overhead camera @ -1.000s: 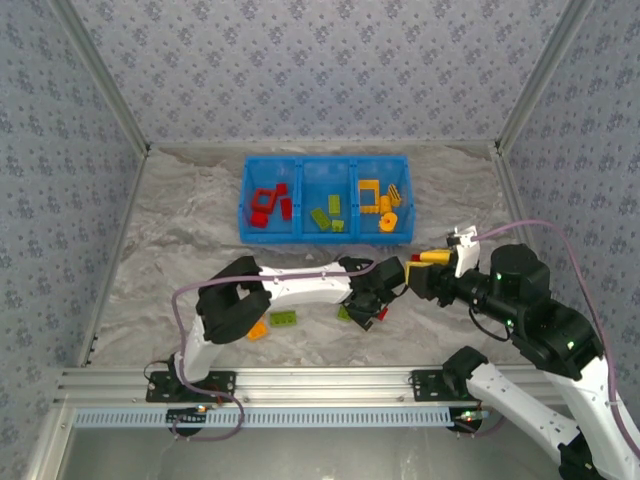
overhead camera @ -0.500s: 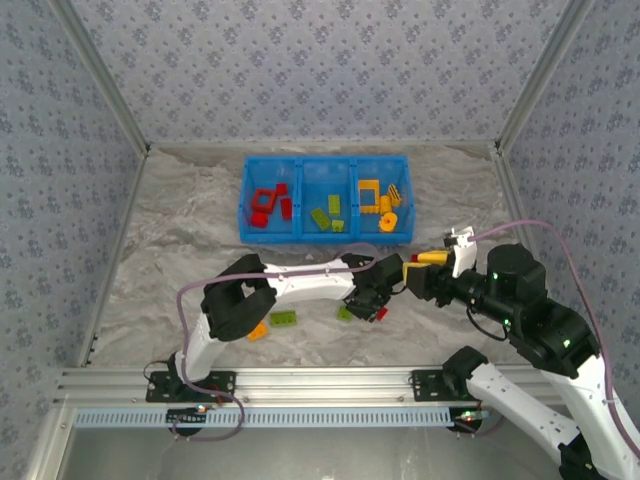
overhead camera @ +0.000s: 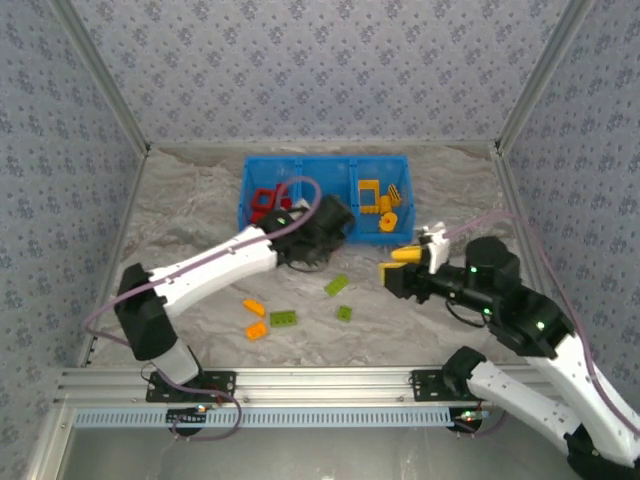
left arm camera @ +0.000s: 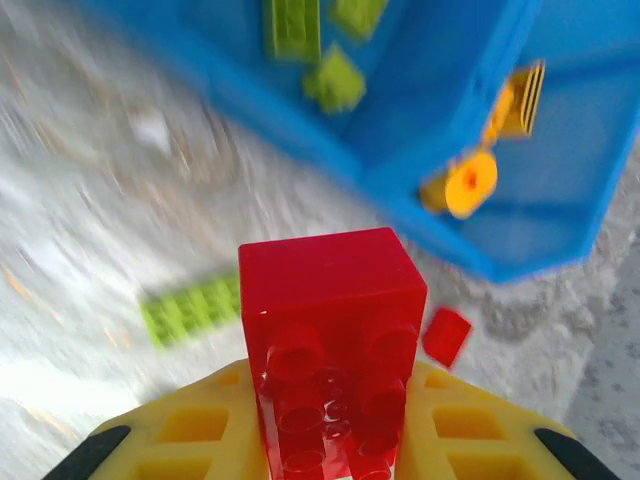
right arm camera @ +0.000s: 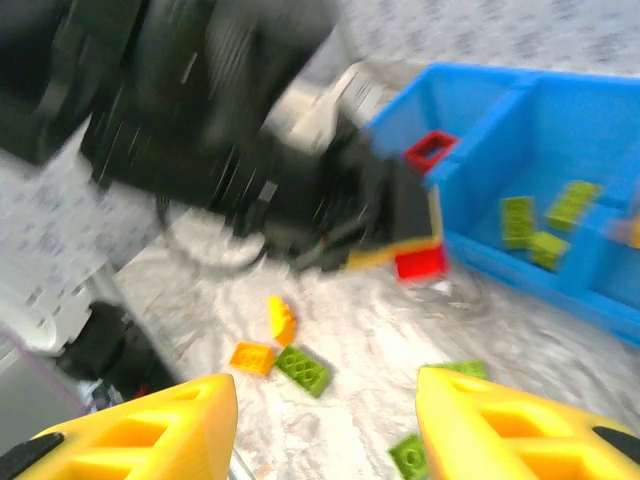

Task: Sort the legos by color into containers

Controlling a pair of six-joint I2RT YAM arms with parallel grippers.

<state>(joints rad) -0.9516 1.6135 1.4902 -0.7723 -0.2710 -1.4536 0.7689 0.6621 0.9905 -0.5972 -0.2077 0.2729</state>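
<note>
The yellow fingers (left arm camera: 190,430) of the left gripper (left arm camera: 333,390) are clamped on a red brick (left arm camera: 330,300), which stands up between them at the bottom centre of the left wrist view, its studs facing the camera. Behind it a lime green plate (left arm camera: 190,305) lies on the marbled bench (left arm camera: 120,200) at middle left. The blue bin (left arm camera: 440,90) crosses the top of that frame, with green bricks (left arm camera: 335,80) in one compartment and an orange ring (left arm camera: 468,185) in the next one to the right. In the top view the left gripper (overhead camera: 320,232) hangs at the near wall of the blue bin (overhead camera: 243,195), in front of the middle compartment. Red pieces (overhead camera: 265,200) lie in the left compartment and orange-yellow pieces (overhead camera: 375,200) in the right one. The right gripper (right arm camera: 325,400) has its fingers (right arm camera: 150,430) wide apart with nothing between them. From above, the right gripper (overhead camera: 398,268) sits right of centre, below the bin's right end and apart from it. On the bench (overhead camera: 180,230), in the lower middle of the top view, lie two orange bricks (overhead camera: 253,308) and three loose green bricks (overhead camera: 336,285), none touching the bin.
</note>
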